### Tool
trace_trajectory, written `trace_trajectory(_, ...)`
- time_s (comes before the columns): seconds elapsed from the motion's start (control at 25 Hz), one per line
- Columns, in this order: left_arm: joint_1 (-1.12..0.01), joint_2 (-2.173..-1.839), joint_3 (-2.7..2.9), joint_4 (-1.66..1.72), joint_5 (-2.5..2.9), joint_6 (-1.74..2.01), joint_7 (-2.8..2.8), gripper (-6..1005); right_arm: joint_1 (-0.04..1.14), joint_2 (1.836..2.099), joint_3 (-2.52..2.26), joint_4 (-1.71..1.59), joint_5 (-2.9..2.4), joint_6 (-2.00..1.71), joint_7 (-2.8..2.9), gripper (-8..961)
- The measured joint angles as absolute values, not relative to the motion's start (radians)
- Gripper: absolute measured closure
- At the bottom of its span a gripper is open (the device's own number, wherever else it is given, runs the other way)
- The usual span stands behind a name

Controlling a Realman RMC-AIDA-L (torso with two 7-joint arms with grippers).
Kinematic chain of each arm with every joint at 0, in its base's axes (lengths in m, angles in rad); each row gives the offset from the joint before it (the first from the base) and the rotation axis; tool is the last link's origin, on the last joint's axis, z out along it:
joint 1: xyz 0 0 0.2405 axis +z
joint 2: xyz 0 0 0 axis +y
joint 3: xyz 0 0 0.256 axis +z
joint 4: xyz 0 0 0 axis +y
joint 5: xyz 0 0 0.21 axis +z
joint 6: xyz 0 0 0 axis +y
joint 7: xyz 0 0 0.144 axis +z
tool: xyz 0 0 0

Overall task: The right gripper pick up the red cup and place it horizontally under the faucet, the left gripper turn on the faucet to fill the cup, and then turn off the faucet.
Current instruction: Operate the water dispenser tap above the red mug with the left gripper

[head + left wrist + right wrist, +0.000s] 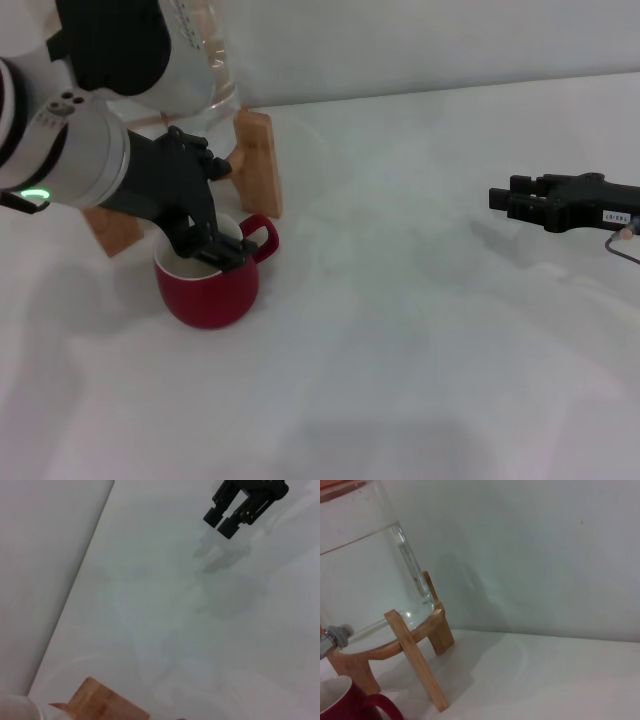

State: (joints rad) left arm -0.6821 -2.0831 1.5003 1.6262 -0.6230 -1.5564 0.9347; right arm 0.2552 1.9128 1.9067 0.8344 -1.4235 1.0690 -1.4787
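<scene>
**Inspector:** Start at the left of the head view. Where is the left gripper (200, 240)?

**Assessor:** At centre left of the frame, on the thick green-lit arm. Its black fingers hang over the mouth of the red cup (210, 280). They are spread and closed on nothing, though they seem to mass together against the white interior.

**Inspector:** And the cup?

**Assessor:** Upright on the white table (420, 360), lower left of centre, with its handle towards the right. It stands just in front of the wooden stand (260, 160) that carries the clear water jar (365, 580). In the right wrist view the faucet (332, 637) shows only as a chrome stub at the left edge, directly above the cup rim.

**Inspector:** So the cup is placed?

**Assessor:** In my judgement, yes. The step in hand is working the lever. The lever itself is hidden behind the arm in the head view.

**Inspector:** What does doing it well require?

**Assessor:** Keep the fingers clear of the cup rim, so the cup is not nudged out from beneath the spout. Engage the lever only and turn it gently, since the jar rests loosely in its stand. Watch the level; the cup is squat and would fill fast. Close the lever fully.

**Inspector:** The right of the frame?

**Assessor:** The right gripper (505, 197) hovers at the right edge, well apart from the cup, its fingers parted and holding nothing.
</scene>
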Motion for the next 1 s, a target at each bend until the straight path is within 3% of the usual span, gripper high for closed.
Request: trace_trajectory(1.0, -0.666, -2.084, 1.548, 1.713, -0.607, -1.539, 0.908, 119, 0.258, 1.908, 1.913, 0.825, -1.423, 1.065, -1.477, 516)
